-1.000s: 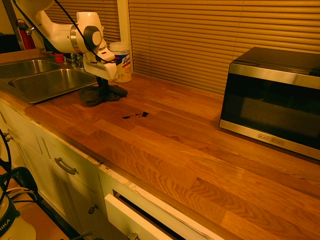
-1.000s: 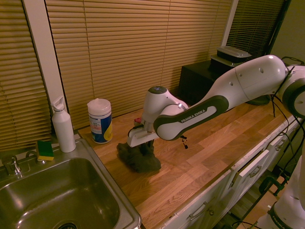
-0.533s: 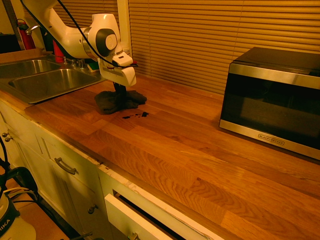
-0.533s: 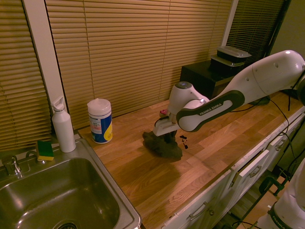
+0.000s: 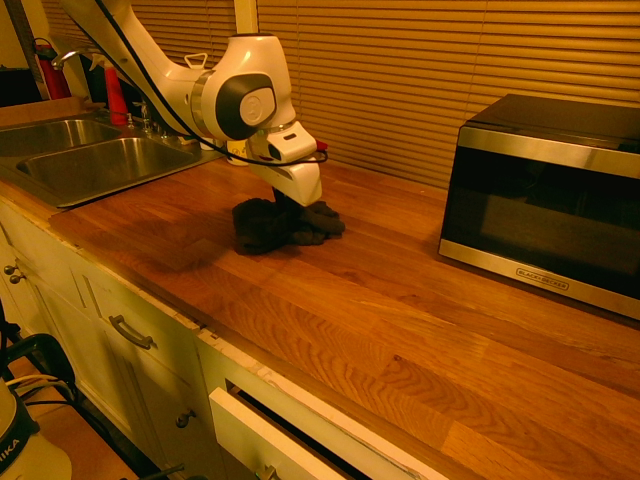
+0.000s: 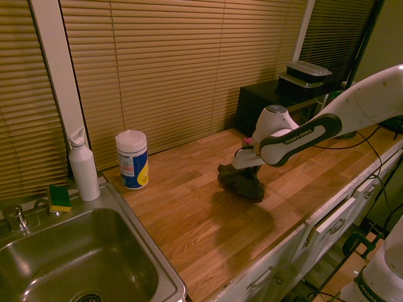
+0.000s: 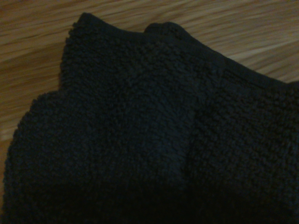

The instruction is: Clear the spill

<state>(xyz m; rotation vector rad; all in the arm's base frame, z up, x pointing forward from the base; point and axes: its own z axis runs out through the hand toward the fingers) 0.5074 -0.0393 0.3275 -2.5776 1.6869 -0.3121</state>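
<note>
**Rag sitting over the spill spot on the wooden counter**

Starting at the left in the first exterior view, the steel sink [image 5: 95, 160] is lying set into the counter [image 5: 420, 330], with a red bottle [image 5: 112, 95] standing behind it. The white arm is reaching in from that side, and the gripper [image 5: 283, 200] is pointing almost straight down, its fingers pressed together and pinching a fold of the dark rag [image 5: 283, 224]. The rag is lying bunched on the wood, spreading out around the gripper. The spill is not showing in any view; the rag is covering that part of the counter, so I cannot tell what is under it. Further right, well apart from the rag, the microwave [image 5: 548, 195] is standing against the blinds [image 5: 400, 70].

From the other side, the sink [image 6: 75, 264] is sitting at the left with a yellow sponge [image 6: 60, 197], a white bottle [image 6: 83, 165] and a tub of wipes [image 6: 132, 159] near it. The rag [image 6: 242, 182] is lying further right under the gripper [image 6: 249, 168].

Up close, the wrist view is filling with the rag's [image 7: 149, 135] nubbly dark cloth, bare wood showing beside it
</note>
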